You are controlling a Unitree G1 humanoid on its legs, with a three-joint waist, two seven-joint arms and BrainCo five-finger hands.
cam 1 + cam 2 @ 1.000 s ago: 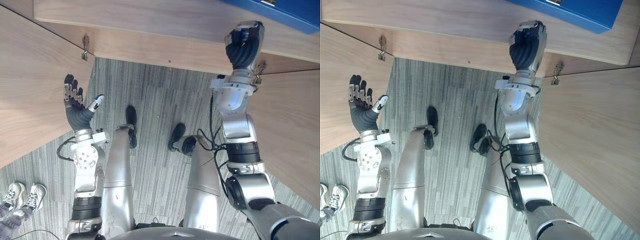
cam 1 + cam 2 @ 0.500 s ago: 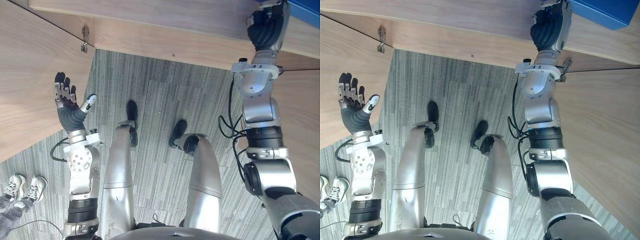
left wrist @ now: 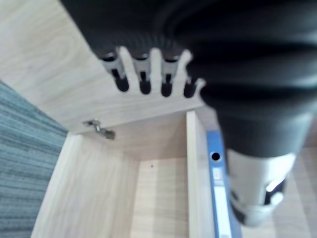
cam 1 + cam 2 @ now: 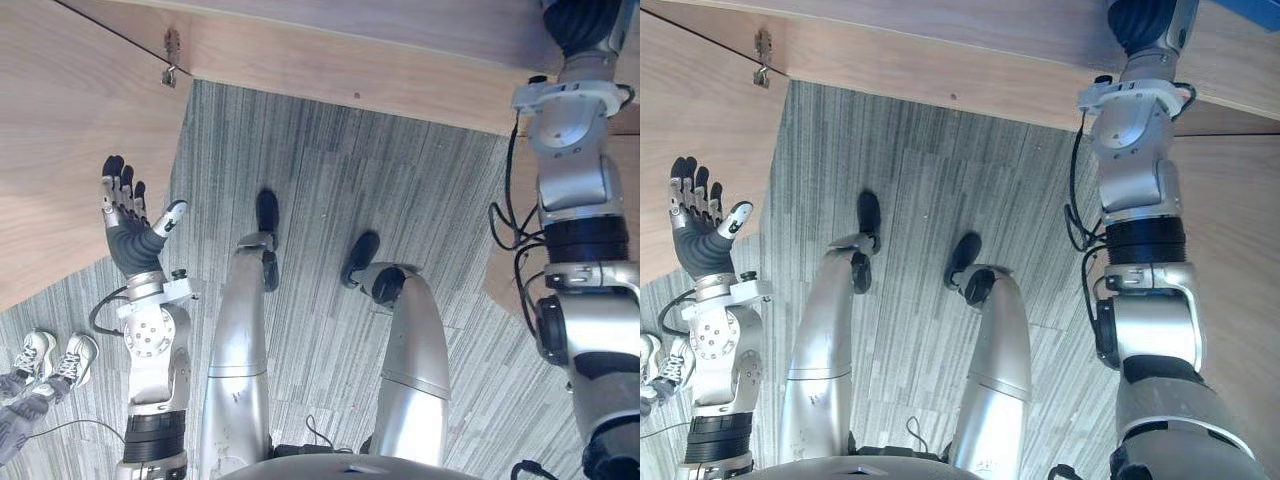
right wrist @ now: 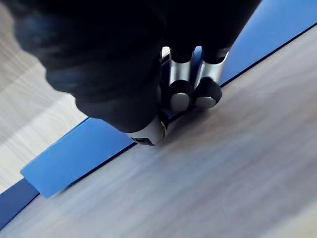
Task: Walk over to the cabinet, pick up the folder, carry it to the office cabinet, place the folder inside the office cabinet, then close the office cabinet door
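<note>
Cabinet shelf (image 5: 223,188), far right, bears the blue folder (image 5: 74,153); the right hand (image 5: 181,96) is on it, fingers curled against its long edge. Left hand (image 4: 125,215) hangs open, near left.

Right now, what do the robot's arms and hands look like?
The left arm and right arm are silver-grey segments with black ribbed bands at the joints. The left hand and right hand have silver fingers with dark tips under dark ribbed covers.
</note>
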